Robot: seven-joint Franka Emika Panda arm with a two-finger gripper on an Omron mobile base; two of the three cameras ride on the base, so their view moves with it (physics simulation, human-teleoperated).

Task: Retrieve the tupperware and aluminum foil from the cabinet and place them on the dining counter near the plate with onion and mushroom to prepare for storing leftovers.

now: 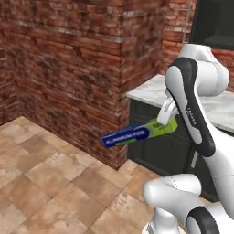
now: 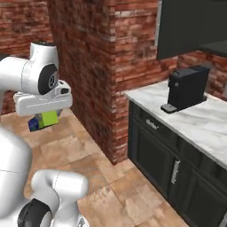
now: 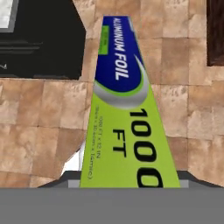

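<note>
One carton is in our grip: the aluminum foil, pinched at its lime-green end by the gripper, with the blue end jutting out toward nine o'clock in the left base view. In the hand view the box runs straight away from us toward twelve o'clock, over the tiled floor. We judge the jaws are closed across the width of the box, though the fingertips themselves sit hidden behind it.

We are carrying it, it seems, toward the dining counter. Because the carton is long and held at one end, we should keep the wrist level and swing slowly, so the free end neither droops nor clips the brick wall at ten o'clock of the box. The marble worktop with the black coffee machine lies at three o'clock in the right base view; that is not our drop-off place.

Writing on the box reads "ALUMINUM FOIL" in white on blue and "1000 FT" in black on green; the smaller print beside it is too fine to read.
</note>
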